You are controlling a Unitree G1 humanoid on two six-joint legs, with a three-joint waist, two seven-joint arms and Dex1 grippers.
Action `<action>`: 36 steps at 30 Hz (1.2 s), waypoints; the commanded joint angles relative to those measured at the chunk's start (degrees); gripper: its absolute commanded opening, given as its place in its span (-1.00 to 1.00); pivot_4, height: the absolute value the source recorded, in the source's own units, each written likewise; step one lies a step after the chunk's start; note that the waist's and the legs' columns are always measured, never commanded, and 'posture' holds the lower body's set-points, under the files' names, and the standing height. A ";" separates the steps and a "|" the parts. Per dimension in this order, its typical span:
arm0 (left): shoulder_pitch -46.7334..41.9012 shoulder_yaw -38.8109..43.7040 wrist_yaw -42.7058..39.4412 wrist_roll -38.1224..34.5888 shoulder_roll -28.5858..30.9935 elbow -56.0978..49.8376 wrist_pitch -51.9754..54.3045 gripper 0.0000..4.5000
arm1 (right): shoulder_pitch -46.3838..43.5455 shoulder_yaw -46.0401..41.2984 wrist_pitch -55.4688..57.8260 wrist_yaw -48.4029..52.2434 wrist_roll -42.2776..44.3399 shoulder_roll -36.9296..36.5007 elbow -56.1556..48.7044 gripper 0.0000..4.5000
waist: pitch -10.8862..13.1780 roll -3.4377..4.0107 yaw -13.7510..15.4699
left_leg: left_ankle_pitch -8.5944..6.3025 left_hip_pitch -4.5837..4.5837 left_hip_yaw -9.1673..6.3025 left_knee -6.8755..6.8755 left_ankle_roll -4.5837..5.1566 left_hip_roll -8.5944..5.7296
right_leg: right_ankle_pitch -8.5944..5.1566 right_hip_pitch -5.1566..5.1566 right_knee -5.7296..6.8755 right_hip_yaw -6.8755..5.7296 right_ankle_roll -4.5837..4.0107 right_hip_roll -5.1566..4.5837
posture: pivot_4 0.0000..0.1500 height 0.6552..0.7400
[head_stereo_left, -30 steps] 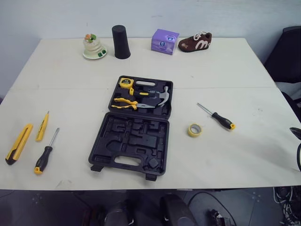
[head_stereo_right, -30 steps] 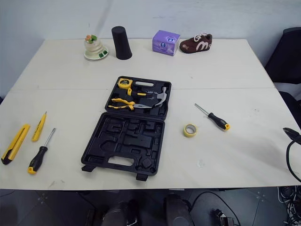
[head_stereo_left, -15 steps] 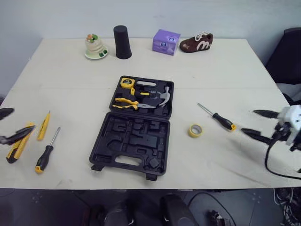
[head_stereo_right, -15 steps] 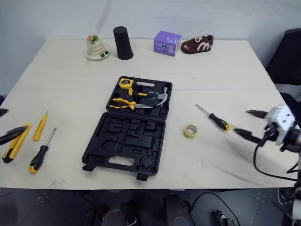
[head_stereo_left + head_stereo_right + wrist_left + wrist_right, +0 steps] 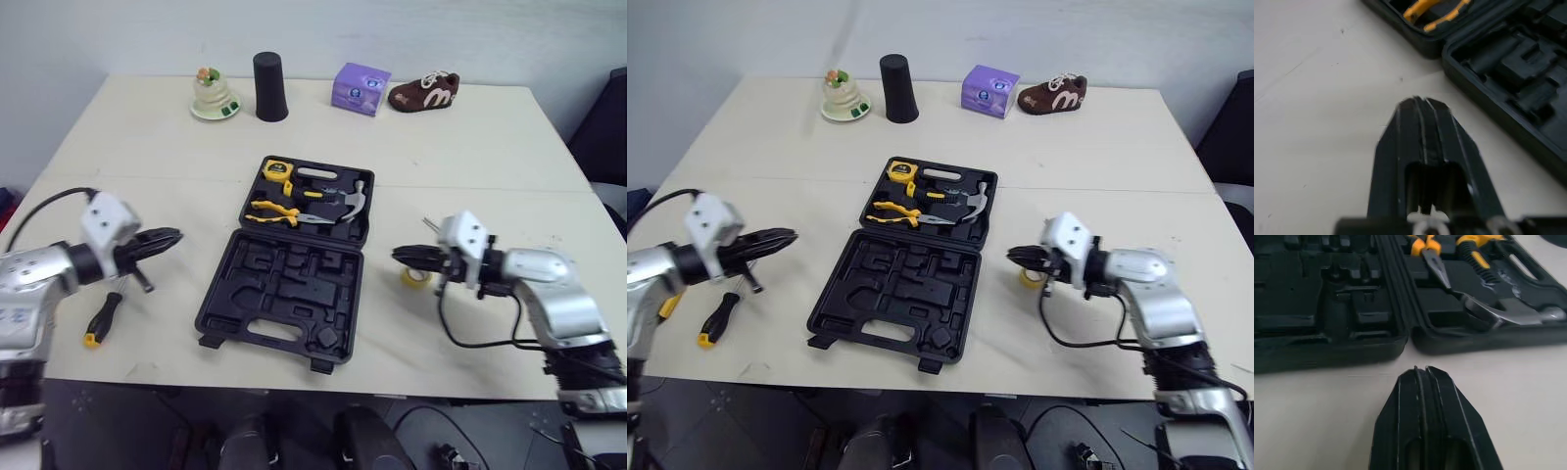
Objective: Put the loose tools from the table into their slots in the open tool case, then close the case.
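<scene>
Pointing inward from either side, the left tool (image 5: 174, 236) and the right tool (image 5: 398, 257) each have their fingers pressed together, holding nothing. The open case (image 5: 284, 299) lies between their tips, near both and touching neither.

A screwdriver (image 5: 102, 319) lies on the surface (image 5: 147, 147) below and behind the left tool. A roll of tape (image 5: 418, 279) sits just behind the right tool's tip, partly under it. Both look light. The screwdriver is stiff and best pinched across its rubbery handle, since the shaft would likely slip. The tape may roll, so take it by its wall.

A hammer (image 5: 357, 198) and pliers (image 5: 276, 208) fill the far slots. A cup (image 5: 269, 86) and shoe (image 5: 423, 91) stand well beyond, blocking nothing.
</scene>
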 commanded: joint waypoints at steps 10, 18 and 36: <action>-14.99 -9.28 3.63 9.43 -8.25 16.22 -0.24 -0.98 | -4.59 4.23 -1.65 -3.05 -7.60 0.03 0.80 -1.00 | 0.00 0.00 0.05 | -0.02 -0.12 0.02 0.08 0.00 0.00 | 0.00 -0.08 0.01 -0.10 0.00 0.04 | 1.00 1.00; -19.95 -10.79 2.84 12.49 -11.55 25.28 -5.80 -0.98 | -5.69 5.41 -2.78 -2.75 -10.59 -0.02 2.95 -1.00 | 0.00 0.00 0.06 | -0.02 -0.13 0.06 0.08 -0.01 0.10 | 0.00 -0.16 0.02 -0.12 0.00 0.03 | 1.00 1.00; -19.76 -10.64 -3.72 11.60 -16.42 28.87 -13.44 -0.98 | -10.59 8.96 -3.77 0.82 -11.77 5.02 7.42 -1.00 | -0.01 -0.01 0.05 | -0.06 -0.18 0.09 0.33 -0.04 0.16 | 0.00 -0.23 0.11 -0.22 0.00 0.01 | 1.00 1.00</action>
